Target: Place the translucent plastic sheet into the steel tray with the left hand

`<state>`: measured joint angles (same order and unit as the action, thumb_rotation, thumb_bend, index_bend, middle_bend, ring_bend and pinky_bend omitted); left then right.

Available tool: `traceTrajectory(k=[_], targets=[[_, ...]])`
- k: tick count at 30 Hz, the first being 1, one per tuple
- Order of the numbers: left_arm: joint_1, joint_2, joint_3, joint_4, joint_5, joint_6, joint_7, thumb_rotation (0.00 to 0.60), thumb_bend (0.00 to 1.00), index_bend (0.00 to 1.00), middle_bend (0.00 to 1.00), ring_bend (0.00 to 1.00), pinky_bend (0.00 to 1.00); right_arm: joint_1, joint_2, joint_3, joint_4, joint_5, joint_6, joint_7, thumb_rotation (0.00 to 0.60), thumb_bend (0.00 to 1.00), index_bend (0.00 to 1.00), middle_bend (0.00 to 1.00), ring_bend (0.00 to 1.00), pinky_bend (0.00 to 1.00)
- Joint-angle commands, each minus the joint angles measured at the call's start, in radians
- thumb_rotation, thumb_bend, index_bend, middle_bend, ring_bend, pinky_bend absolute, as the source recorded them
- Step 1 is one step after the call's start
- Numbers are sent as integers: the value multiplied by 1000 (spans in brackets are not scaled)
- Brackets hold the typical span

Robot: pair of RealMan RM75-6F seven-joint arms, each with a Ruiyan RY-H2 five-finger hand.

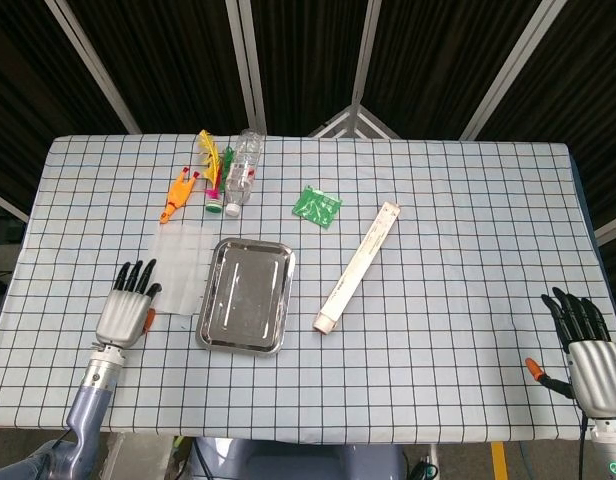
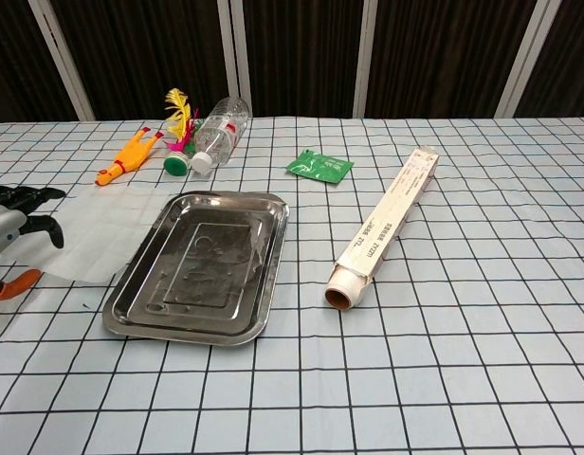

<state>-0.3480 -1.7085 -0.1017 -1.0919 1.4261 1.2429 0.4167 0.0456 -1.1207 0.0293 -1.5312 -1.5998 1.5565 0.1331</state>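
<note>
Right now I see my left hand (image 1: 125, 305) at about 8 o'clock on the checked-cloth table (image 1: 438, 240), palm down with its index finger bent and its other dark fingers (image 1: 138, 276) nearly straight and pointing toward 12 o'clock. The fingertips reach the near left edge of the translucent plastic sheet (image 1: 178, 268), but I cannot tell from either view whether they press on it or merely sit above it; nothing is gripped. In the chest view the same left hand (image 2: 9, 232) shows at the left border, with the sheet (image 2: 98, 227) lying flat on the cloth beside it.

That sheet lies just at 9 o'clock of the rectangular shiny steel tray (image 1: 245, 295), its right edge meeting or slipping under the tray's left rim; I cannot say which. It is outside the tray, whose bare floor (image 2: 211, 265) carries only reflections.

My right hand (image 1: 588, 345) rests at about 4 o'clock near the table's front edge, fingers extended and apart, holding nothing.

Toward 11 o'clock lie an orange toy (image 1: 179, 192), a feathered shuttlecock (image 1: 212, 175) and a clear plastic bottle (image 1: 243, 170) on its side. A green packet (image 1: 316, 206) sits near 1 o'clock of the tray, and a long cream cardboard box (image 1: 358, 266) lies diagonally at its 3 o'clock.
</note>
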Motion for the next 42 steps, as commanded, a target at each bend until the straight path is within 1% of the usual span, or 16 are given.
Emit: traceTrajectory(k=[1,9,17,20,22,25,35,42], targets=[[-3,-2,-1,6,-2,1,1,600,455,363,0,0,0,0,0,0,0,0,0,0,600,289,0,0,0,40],[-24,-14,-18,49,-12,3,6,600,455,366,0,0,0,0,1,-2,-3,-1,-2,1,600,289,0,0,0,41],[-59,-24,-51,76,-32,-8,8,600,455,414,0,0,0,0,1,-3,-5,-3,-3,-2,600,290,0,0,0,41],[-71,-27,-60,80,-37,-10,13,600,455,465,0,0,0,1,1,-3,-4,-1,-4,0,600,290,0,0,0,40],[-77,-29,-65,81,-44,-13,16,600,455,519,0,0,0,1,1,-3,-4,-1,-5,1,600,290,0,0,0,40],[-83,-32,-66,82,-49,-17,25,600,455,561,3,0,0,1,1,-3,-5,-2,-5,3,600,290,0,0,0,40],[-91,-28,-63,81,-48,0,22,600,466,578,10,0,0,1,3,-4,-3,-7,-2,15,600,289,0,0,0,40],[-97,10,-67,44,-33,27,15,600,488,591,17,0,0,1,4,-5,-3,-7,-3,15,600,290,0,0,0,41]])
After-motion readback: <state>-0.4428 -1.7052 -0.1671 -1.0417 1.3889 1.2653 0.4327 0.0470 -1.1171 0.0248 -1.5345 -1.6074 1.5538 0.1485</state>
